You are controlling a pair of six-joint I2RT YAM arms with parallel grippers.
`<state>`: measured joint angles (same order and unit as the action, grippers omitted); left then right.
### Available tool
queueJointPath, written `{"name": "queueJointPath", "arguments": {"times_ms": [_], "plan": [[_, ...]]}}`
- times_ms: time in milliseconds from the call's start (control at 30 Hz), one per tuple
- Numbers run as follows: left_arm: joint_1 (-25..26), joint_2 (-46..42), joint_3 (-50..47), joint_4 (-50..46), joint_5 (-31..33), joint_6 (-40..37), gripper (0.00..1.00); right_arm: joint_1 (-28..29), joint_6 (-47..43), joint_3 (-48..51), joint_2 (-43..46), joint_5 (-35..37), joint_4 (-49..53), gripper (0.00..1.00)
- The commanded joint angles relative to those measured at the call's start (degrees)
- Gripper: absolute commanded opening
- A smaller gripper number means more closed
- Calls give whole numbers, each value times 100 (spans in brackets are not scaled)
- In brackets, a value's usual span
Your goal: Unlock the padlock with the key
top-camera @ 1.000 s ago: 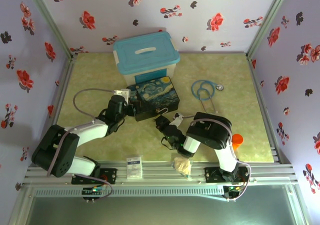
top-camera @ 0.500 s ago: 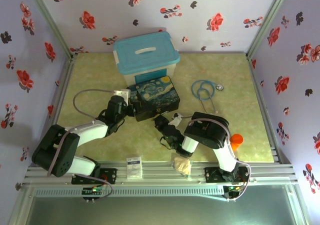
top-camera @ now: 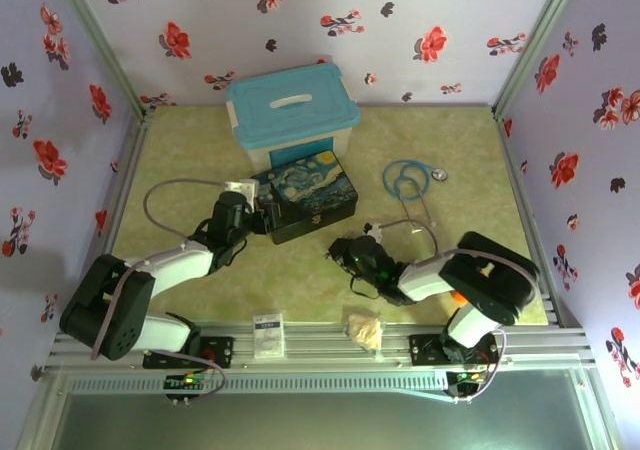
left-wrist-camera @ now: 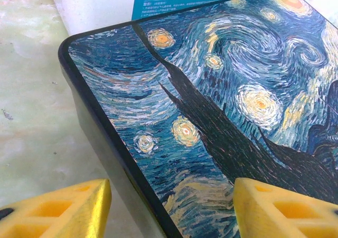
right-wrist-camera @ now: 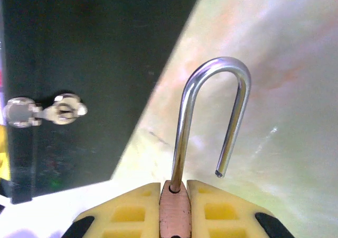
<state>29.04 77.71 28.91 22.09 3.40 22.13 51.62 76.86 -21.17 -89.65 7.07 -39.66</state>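
Rails [top-camera: 300, 342] at the near edge of the table carry a small white card [top-camera: 267, 334] and a crumpled pale-yellow item [top-camera: 363, 329]; what either one is cannot be made out. An orange object [top-camera: 461, 293] beside the right arm is mostly covered by that arm. On the right wrist view, the right gripper [right-wrist-camera: 174, 188] is clenched on the padlock [right-wrist-camera: 175, 214]. Only a narrow brass strip of the body shows between the yellow fingers [right-wrist-camera: 119, 211], and the lower part is cut off by the frame edge. The silvery shackle [right-wrist-camera: 216, 63] stands up out of the body, one leg seated and the other leg hanging free with its tip clear of the body. The padlock sits just in front of the dark front wall of the starry-night box [left-wrist-camera: 222, 90], apart from the metal clasp [right-wrist-camera: 45, 111] on that wall. The left gripper [left-wrist-camera: 171, 195] is released, its jaws spread to either side of the box's near corner; whether either finger touches the box cannot be told. Right of the box lies a blue stethoscope [top-camera: 408, 182]. Behind the box stands a clear container with a teal lid [top-camera: 292, 110], its label too blurred to read.
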Motion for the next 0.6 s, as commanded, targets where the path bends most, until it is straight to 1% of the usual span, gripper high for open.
{"name": "queueJointPath", "arguments": {"times_ms": [0,100,167,267,333,400,433,467,567], "plan": [[-53,-84,-61,-495,-19,24,62,-367,-432,-39,487,-1075,1856,0],[-56,-131,-57,-507,-17,35,63,-710,-926,-214,881,-1506,3073,0],[-56,-176,-44,-534,-32,61,66,-960,-1188,-260,1081,-1766,3707,0],[-56,-284,-18,-561,-29,106,77,-1271,-1579,-384,1216,-2261,4433,1],[-60,-363,42,-649,-32,136,83,-1421,-1912,-496,1280,-2360,4979,1],[-53,-483,141,-838,-78,169,88,-1700,-2270,-592,1316,-2599,5414,3],[-46,-578,163,-952,-107,192,92,-1862,-2449,-639,1302,-2765,5605,5],[-31,-736,172,-1067,-101,228,100,-2015,-2638,-715,1283,-2866,5830,7],[64,-1312,109,-1383,59,283,100,-2302,-3185,-966,1167,-3023,6436,9]]}}
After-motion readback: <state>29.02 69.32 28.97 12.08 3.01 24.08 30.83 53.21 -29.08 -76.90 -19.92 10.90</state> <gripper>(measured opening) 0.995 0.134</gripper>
